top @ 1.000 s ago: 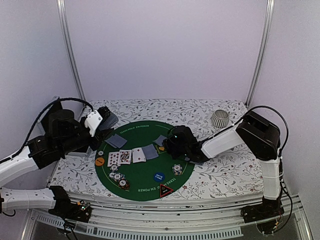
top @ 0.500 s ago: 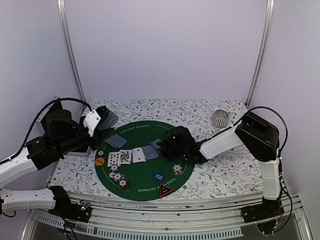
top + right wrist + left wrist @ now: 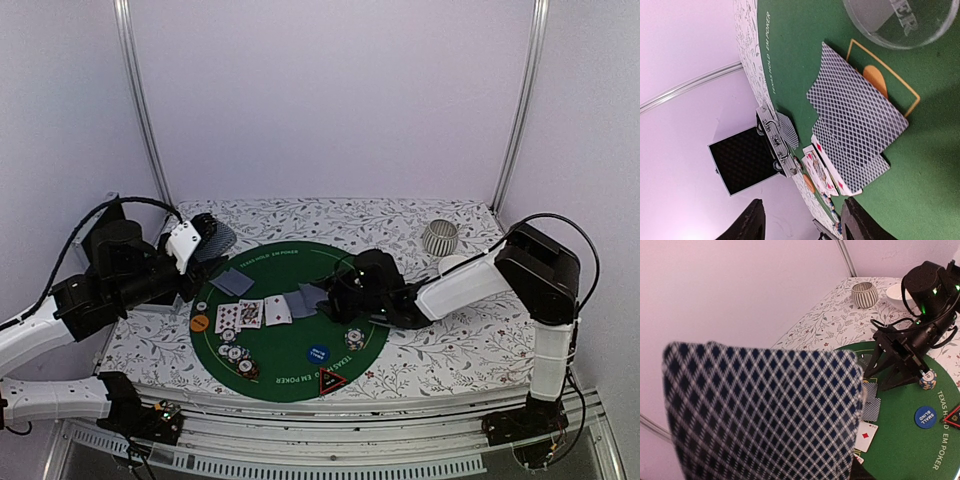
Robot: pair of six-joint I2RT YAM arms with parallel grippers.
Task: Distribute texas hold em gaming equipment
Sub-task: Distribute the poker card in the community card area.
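My left gripper [image 3: 203, 232] hangs over the table's left edge, shut on a deck of grey-blue-backed playing cards [image 3: 219, 240]. The deck [image 3: 760, 410] fills the left wrist view and hides the fingers. My right gripper [image 3: 334, 296] is low over the green poker mat [image 3: 290, 372], open and empty. Just ahead of its fingertips [image 3: 754, 207], overlapping face-down cards [image 3: 855, 125] lie flat beside face-up cards [image 3: 820, 170]. A clear disc [image 3: 900, 22] rests on the mat behind them. In the top view the face-down cards [image 3: 303, 301] sit left of the right gripper.
The mat also carries face-up cards [image 3: 250, 313], two more face-down cards [image 3: 232, 281], striped chips [image 3: 354, 338] and more [image 3: 236, 356], an orange button [image 3: 200, 323], a blue button [image 3: 318, 353] and a red-black triangle marker [image 3: 332, 380]. A ribbed grey cup [image 3: 440, 236] stands back right. An open metal case [image 3: 747, 160] lies left.
My right gripper has opened and let go of a face-down card, which now lies on the mat; the arm drew back slightly to the right. The left arm has hardly moved.
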